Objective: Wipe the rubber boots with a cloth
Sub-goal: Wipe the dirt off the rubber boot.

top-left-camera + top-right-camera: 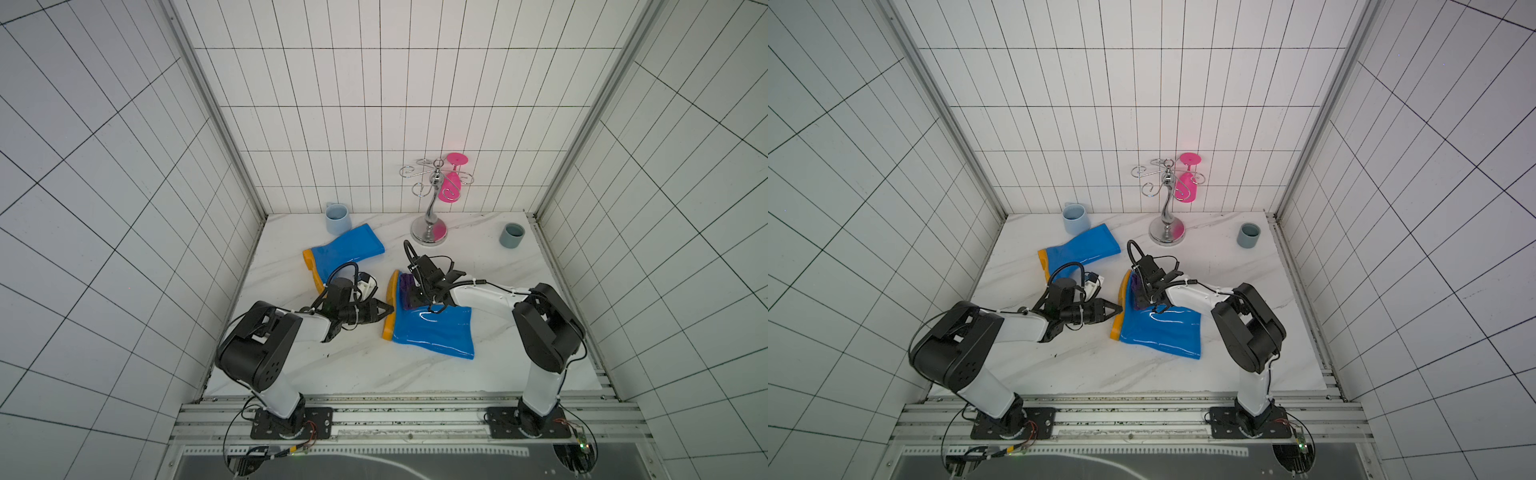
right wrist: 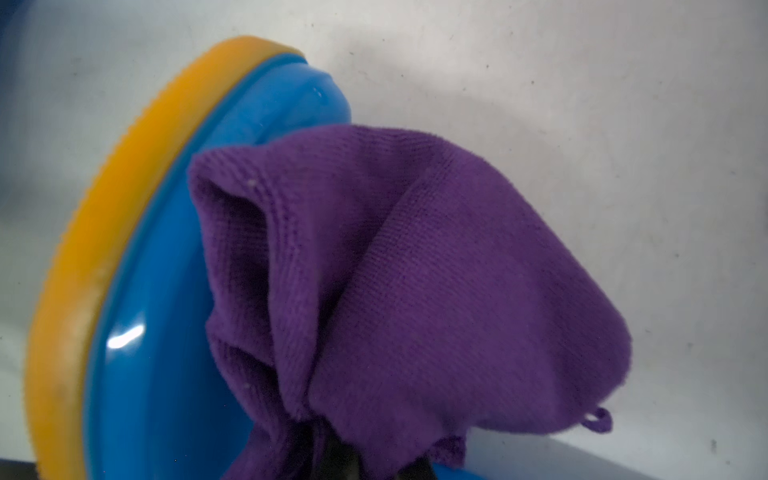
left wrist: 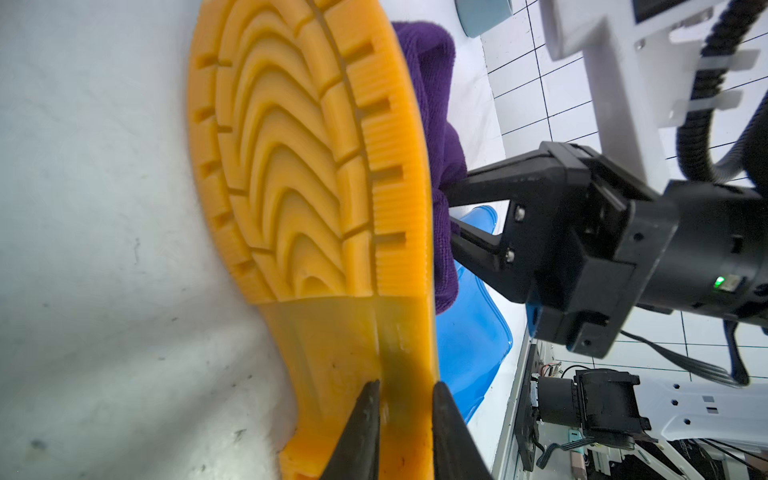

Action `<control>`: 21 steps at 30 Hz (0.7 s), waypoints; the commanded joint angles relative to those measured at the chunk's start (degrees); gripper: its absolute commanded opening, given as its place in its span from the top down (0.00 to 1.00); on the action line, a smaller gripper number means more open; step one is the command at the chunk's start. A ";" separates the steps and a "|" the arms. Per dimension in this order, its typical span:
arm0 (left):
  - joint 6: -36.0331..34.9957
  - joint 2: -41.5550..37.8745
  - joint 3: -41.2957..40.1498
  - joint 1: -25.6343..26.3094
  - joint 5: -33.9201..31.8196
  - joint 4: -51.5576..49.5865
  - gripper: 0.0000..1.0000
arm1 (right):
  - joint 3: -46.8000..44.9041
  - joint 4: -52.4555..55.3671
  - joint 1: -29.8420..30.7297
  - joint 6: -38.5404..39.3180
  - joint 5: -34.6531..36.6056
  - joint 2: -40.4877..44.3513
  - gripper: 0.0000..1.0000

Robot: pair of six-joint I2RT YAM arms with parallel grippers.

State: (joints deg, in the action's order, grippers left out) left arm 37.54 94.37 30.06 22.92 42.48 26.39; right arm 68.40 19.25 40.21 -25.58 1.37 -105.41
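You have two rubber boots in front of you, the far boot and the near boot. There is one purple cloth. Cups come to two: one pale blue mug and one grey cup (the mug alone shows a handle). You can count one chrome stand, carrying one pink glass. Robot arms number two, the left arm and the right arm.
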 commanded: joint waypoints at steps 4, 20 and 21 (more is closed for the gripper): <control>0.08 4.26 -3.48 -1.10 -8.14 -9.27 0.77 | -2.35 11.27 -2.08 1.86 -0.12 2.75 1.00; -1.13 5.21 -5.34 -4.79 -6.01 -7.18 0.77 | -18.27 14.37 -13.09 0.59 2.50 12.69 1.00; -1.07 5.38 -5.32 -4.94 -5.92 -7.02 0.77 | -18.99 14.63 -14.01 0.32 2.50 13.39 1.00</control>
State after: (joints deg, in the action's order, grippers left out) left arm 37.52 95.66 27.88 19.88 46.59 31.20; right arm 54.04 24.95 28.58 -24.62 1.58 -92.86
